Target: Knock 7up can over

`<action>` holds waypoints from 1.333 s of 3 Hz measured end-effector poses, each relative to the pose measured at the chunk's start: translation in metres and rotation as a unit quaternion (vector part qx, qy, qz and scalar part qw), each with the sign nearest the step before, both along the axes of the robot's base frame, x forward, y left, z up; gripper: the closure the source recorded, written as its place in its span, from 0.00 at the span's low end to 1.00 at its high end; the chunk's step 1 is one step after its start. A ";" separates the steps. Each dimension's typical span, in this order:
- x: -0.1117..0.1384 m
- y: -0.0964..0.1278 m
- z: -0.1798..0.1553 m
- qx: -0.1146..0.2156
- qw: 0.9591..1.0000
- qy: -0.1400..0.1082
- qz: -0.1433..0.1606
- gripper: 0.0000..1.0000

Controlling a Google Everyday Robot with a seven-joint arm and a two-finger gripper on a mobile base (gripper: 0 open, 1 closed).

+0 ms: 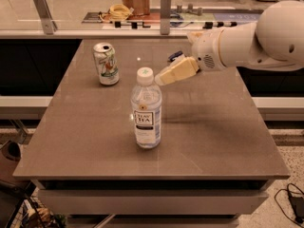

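- Small aluminium 7up can (106, 64), white and green with red-green marks and a silver top, at the far left of the grey table (213, 141); upright, long axis vertical, top facing up
- Tall clear plastic tea bottle (146, 109) with white cap, upright nearer the front, apart from the can
- Cream two-finger gripper (161, 80) above the table, right of the can and apart from it; fingers wide open, holding nothing, tips aimed left and down
- Flat dark blue snack wrapper (174, 56) behind the gripper, partly hidden

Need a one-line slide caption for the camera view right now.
Gripper hovers over the table beyond the tea bottle, pointing toward the upright 7up can at far left.
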State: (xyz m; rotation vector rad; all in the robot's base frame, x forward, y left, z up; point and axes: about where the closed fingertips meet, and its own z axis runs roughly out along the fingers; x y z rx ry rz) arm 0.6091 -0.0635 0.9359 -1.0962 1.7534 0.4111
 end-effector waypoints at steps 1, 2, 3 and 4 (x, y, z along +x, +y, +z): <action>0.021 0.025 -0.007 0.022 1.000 0.005 0.016 0.00; 0.038 0.053 -0.020 0.051 0.998 0.012 0.021 0.00; 0.048 0.077 -0.033 0.083 0.996 0.011 0.009 0.00; 0.057 0.103 -0.042 0.119 0.993 -0.009 -0.017 0.00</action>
